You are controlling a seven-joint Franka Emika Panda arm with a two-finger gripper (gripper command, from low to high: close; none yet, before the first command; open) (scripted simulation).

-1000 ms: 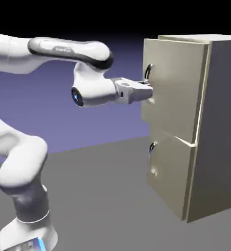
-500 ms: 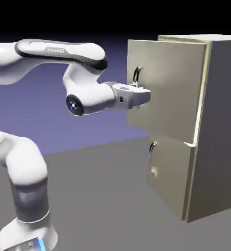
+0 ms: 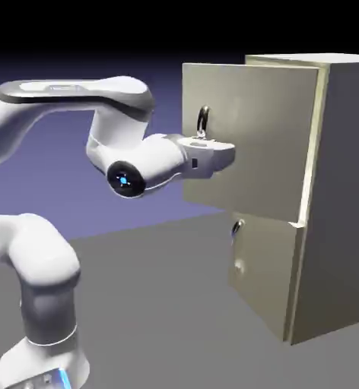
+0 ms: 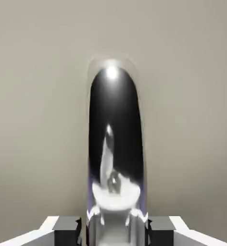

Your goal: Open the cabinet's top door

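Cabinet (image 3: 338,190), tan with a grey shaded side, standing at three o'clock in the exterior view. Its top door (image 3: 266,148), a flat beige panel, is ajar, its handle edge swung out toward nine o'clock and a pale gap showing along the opposite edge. Silver loop handle (image 3: 203,120), curved, fixed near the swung-out edge, rising to twelve o'clock in the hand view with the beige panel all around it. Gripper (image 4: 115,231), one, closed narrow on the handle, a dark fingertip at each side of its near end; in the exterior view the white hand covers the handle's lower part and a patch of the panel. Lower door (image 3: 262,277), shut, at six o'clock from the top door, with a smaller handle (image 3: 236,232) high on it. White arm (image 3: 72,95), reaching in from nine o'clock. Grey floor (image 3: 152,304), below; blue-violet backdrop (image 3: 76,213), behind.
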